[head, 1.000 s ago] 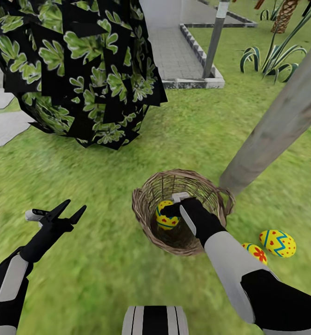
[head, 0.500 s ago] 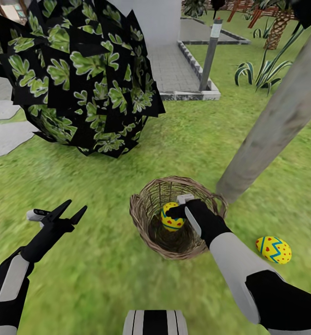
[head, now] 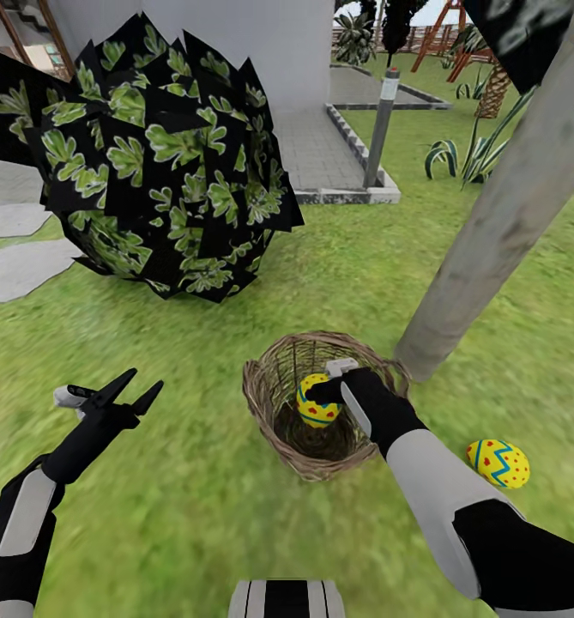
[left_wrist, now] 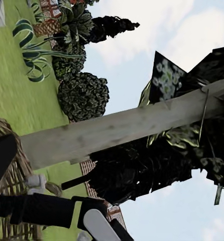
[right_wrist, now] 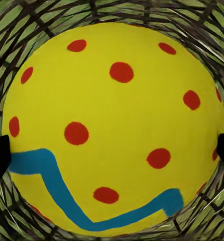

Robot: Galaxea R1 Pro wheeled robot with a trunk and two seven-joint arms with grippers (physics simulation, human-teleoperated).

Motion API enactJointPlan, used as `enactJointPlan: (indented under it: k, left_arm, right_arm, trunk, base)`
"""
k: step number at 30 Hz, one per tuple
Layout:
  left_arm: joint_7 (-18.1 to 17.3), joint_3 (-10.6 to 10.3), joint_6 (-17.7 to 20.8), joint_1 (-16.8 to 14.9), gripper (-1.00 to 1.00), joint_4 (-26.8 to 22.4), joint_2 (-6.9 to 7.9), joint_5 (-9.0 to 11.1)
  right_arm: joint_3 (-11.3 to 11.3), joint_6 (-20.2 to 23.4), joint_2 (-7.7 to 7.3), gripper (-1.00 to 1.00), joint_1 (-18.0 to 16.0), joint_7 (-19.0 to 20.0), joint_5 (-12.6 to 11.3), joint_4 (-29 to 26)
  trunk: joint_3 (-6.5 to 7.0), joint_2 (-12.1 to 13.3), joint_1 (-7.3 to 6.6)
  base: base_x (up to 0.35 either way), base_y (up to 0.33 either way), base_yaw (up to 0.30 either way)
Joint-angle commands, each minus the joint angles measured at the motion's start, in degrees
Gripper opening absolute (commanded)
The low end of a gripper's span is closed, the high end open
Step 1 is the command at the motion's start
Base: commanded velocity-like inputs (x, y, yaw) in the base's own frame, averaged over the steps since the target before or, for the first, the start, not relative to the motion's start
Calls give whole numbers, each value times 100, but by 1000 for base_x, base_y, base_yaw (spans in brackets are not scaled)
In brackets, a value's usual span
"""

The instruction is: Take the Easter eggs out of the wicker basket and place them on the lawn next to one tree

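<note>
Right hand (head: 325,388) clamped on dotted egg (head: 317,402) inside wicker basket (head: 269,412), left hand (head: 130,390) spread wide; could snag rim and tip it.

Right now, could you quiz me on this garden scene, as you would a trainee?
1. True or false: the right gripper holds a dotted egg inside the wicker basket.
2. What lies on the lawn near the tree? A) another egg B) a spade C) a ball
3. Fill in: the left gripper is ___, holding nothing.

Key: 1 true; 2 A; 3 open.
</note>
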Motion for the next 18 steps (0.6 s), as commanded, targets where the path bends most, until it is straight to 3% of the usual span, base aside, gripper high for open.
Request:
enactJointPlan:
  k: [1,9,12,14,18]
  left_arm:
    - [-5,2,28,0,100,1,0,9]
    - [-6,11,28,-1,100,1,2,16]
    - [-6,11,28,2,100,1,2,10]
    - [-6,11,28,-1,100,1,1,9]
    - [-6,10,28,1,100,1,4,9]
  right_arm:
    - [15,27,-3,-100,-2,-6,-25,-7]
    - [17,27,-28,-100,-2,4,0,-93]
    - [15,29,-109,-100,1,82,-39,-257]
    - [10,218,-237,-100,22,527,-44,-464]
    - [-1,1043,-510,-100,207,1262,-48,-1259]
  trunk:
    - [19,0,-5]
    - [196,11,-26]
    - [263,15,-33]
    - [307,18,-39]
    - [396,23,-49]
  base:
    - [-285,0,0]
    - [-62,0,0]
    - [0,0,0]
    - [0,0,0]
    - [-6,0,0]
